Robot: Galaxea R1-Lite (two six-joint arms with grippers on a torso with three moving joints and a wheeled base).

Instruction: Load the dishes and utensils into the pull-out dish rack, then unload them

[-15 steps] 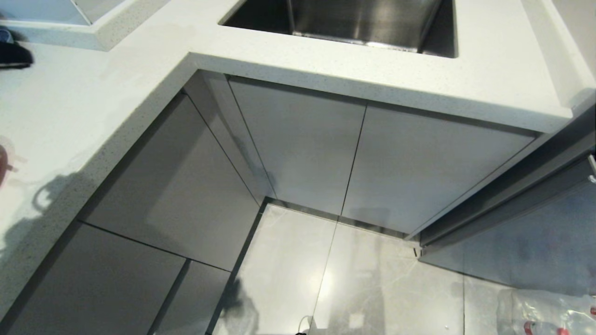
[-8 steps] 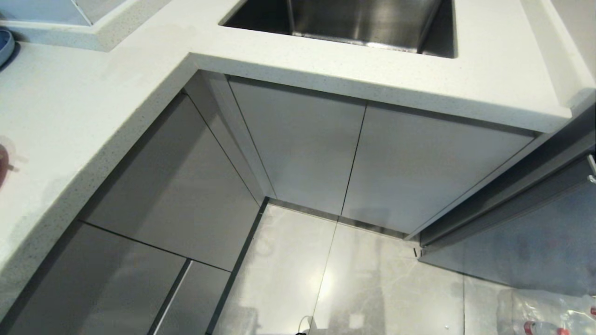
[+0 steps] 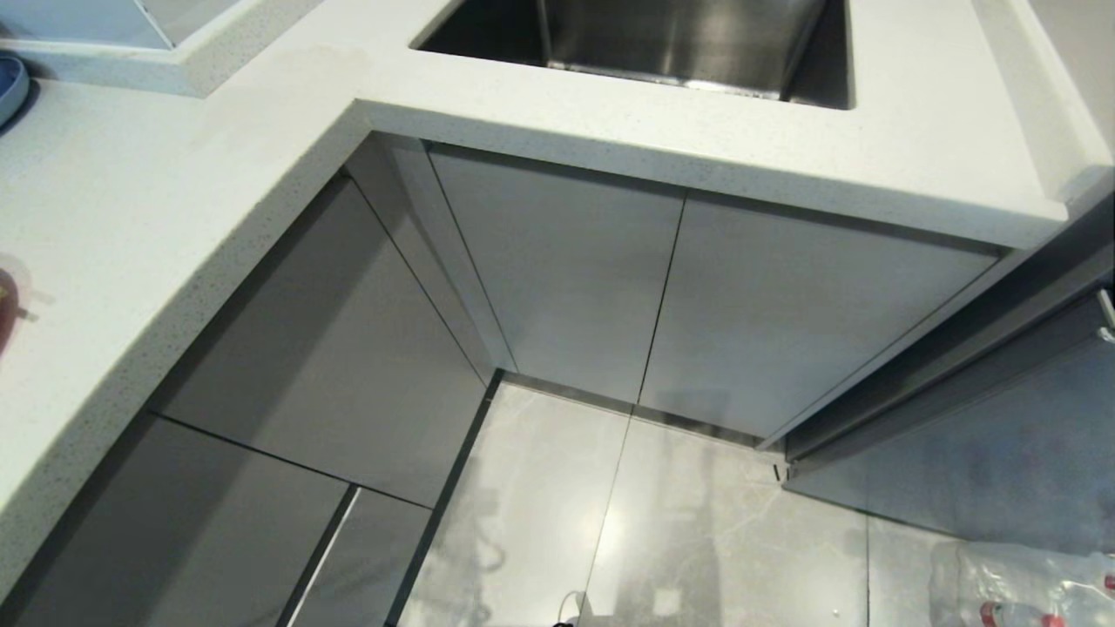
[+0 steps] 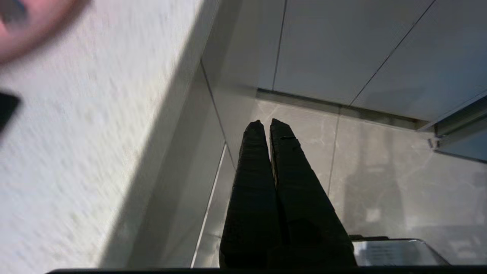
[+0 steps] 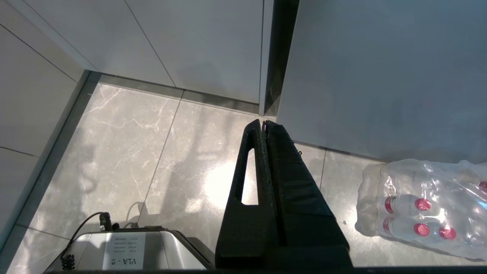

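The left gripper [image 4: 265,122] hung empty, fingers together, the countertop [image 4: 76,152] edge close beside them (a swing could clip it). The right gripper [image 5: 262,122] was likewise pressed together, pointing at the floor [image 5: 133,152]. No dishes, utensils or dish rack were visible ahead of the right one.

A white speckled worktop [image 3: 157,200] runs in an L around an inside corner, with a steel sink [image 3: 662,39] sunk into its far leg. Below it stand flat, handleless pale-grey cabinet fronts [image 3: 575,279], split by thin dark seams; the ones on the left are a darker, glossier grey. The floor [image 3: 697,540] is polished pale marble-look tile with fine veins, and a bright spot of light reflects off it. A shrink-wrapped pack of red-capped water bottles [image 5: 422,209] lies on the tiles to the right.
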